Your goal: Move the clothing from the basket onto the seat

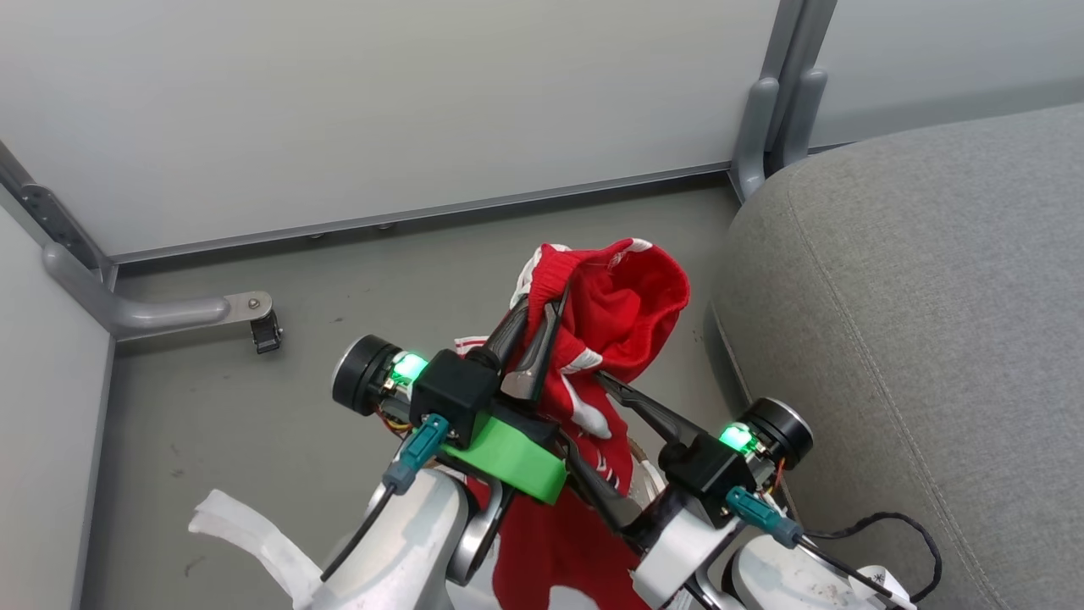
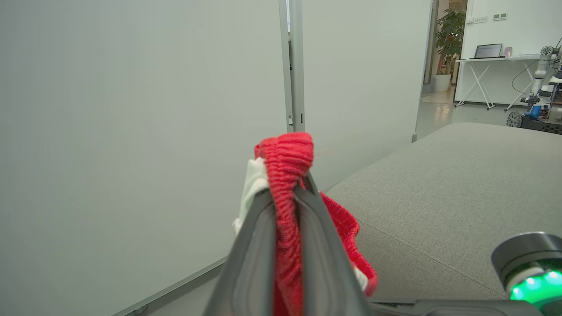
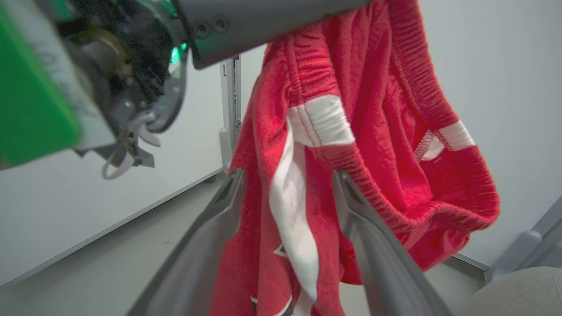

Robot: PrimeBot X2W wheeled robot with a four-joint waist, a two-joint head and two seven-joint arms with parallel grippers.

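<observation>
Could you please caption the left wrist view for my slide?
Left gripper shut on the red clothing, grey seat at right.

clothing (image 1: pixel 631 309): red knit cloth, ribbed hem, fuzzy matt nap; white trim
seat (image 1: pixel 915 322): grey woven fabric, matt, fine-grained
wall panels (image 1: pixel 381 110): smooth, pale, slight sheen
floor (image 1: pixel 220 424): matt grey, scuffed

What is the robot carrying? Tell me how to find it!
Find the big grey sofa cushion on the right. Just left of it, a jersey hangs pinched in the left gripper. It's the only bright red thing, with white stripes.
</observation>
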